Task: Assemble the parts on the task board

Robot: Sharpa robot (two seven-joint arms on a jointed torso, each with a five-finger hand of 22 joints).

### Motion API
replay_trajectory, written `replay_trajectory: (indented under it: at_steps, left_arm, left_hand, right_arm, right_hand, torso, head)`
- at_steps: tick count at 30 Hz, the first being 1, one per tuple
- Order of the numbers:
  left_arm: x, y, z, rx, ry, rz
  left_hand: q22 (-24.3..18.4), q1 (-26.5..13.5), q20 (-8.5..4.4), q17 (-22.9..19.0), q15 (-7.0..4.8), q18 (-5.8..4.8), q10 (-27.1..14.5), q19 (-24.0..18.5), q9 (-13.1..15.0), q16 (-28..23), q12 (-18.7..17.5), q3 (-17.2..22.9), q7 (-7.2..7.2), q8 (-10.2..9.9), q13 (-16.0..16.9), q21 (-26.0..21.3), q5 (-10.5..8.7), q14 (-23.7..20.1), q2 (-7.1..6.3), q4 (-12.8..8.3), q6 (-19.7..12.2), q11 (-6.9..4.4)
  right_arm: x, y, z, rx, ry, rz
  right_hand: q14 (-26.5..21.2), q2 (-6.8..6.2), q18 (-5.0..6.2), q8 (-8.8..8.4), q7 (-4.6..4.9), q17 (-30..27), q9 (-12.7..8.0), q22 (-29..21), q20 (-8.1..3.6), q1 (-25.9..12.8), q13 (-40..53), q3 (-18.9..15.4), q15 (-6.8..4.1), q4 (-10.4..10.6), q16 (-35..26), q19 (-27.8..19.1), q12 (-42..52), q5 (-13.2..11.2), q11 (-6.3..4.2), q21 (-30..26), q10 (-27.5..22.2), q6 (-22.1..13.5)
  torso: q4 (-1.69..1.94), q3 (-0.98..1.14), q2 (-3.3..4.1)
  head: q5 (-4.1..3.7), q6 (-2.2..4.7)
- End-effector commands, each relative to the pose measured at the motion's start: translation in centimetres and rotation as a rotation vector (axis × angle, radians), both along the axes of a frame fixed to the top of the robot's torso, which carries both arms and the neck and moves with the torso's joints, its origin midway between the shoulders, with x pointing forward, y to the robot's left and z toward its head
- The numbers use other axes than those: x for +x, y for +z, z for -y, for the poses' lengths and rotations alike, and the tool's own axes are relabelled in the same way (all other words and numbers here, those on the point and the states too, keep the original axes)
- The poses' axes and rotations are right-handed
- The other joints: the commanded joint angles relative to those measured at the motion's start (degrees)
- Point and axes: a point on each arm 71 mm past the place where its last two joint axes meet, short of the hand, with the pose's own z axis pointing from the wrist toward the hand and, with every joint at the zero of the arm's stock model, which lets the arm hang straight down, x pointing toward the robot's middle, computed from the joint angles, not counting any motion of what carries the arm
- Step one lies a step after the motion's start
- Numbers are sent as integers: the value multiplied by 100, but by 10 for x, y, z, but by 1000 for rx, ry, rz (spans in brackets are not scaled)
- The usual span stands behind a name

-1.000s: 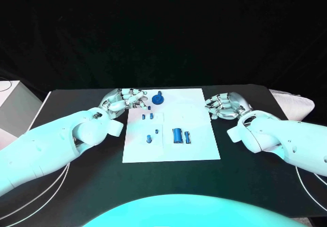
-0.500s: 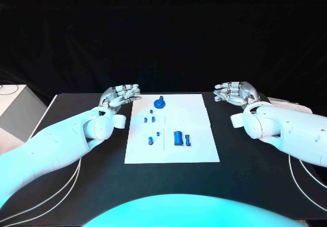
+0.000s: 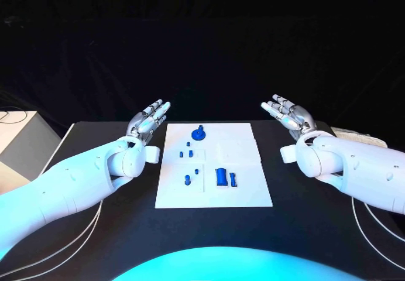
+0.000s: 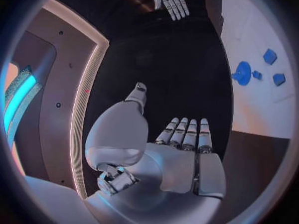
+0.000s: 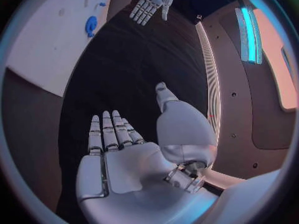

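The white task board (image 3: 240, 170) lies in the middle of the black table. On it are a round blue part (image 3: 199, 133) near its far edge, small blue pegs (image 3: 185, 154) left of centre, and a larger blue cylinder (image 3: 220, 176) with a thin piece beside it. My left hand (image 3: 148, 119) is raised left of the board's far corner, fingers straight and apart, holding nothing. My right hand (image 3: 285, 113) is raised right of the far corner, also flat and empty. The left wrist view shows my left hand (image 4: 181, 149) and the round part (image 4: 242, 73); the right wrist view shows my right hand (image 5: 124, 154).
A pale box (image 3: 21, 140) stands off the table's left edge. Something white (image 3: 359, 136) lies at the table's right edge behind my right arm. Bare black table (image 3: 312, 211) surrounds the board.
Both hands have moved outward and uncurled from bent fingers to flat, straight fingers. The parts on the board have not moved.
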Motion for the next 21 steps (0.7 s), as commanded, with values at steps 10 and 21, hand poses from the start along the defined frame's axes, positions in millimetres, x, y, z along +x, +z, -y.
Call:
replay_trajectory:
  at_steps: [10, 21]
  left_arm:
    - [-20, 45, 56, 74, 92, 48]
    - [-33, 55, 71, 111, 107, 50]
  left_hand:
    - [-590, -6038, -379, -401, -239, -300, -1291, -987, -224, -156, -100, -157, -206, -162, -83, -92, -115, -1042, 103, -363, -1189, -254]
    - [-590, -6038, -379, -401, -239, -300, -1291, -987, -224, -156, -100, -157, -206, -162, -83, -92, -115, -1042, 103, -363, -1189, -254]
  right_arm:
    - [-41, 25, -46, 214, -132, 28]
    - [-48, 30, -52, 240, -146, 24]
  right_hand:
    - [-1832, 277, -303, -261, -260, -515, -424, -657, -320, -5005, -109, -626, -167, -197, -157, -1171, -107, -80, -206, -91, -2129, -1152]
    - [-1832, 277, -303, -261, -260, -515, -424, -657, -320, -5005, -109, -626, -167, -197, -157, -1171, -107, -80, -206, -91, -2129, -1152]
  torso:
    - [218, 46, 14]
    - [296, 63, 18]
  head:
    - [-293, 1022]
    - [-402, 1405]
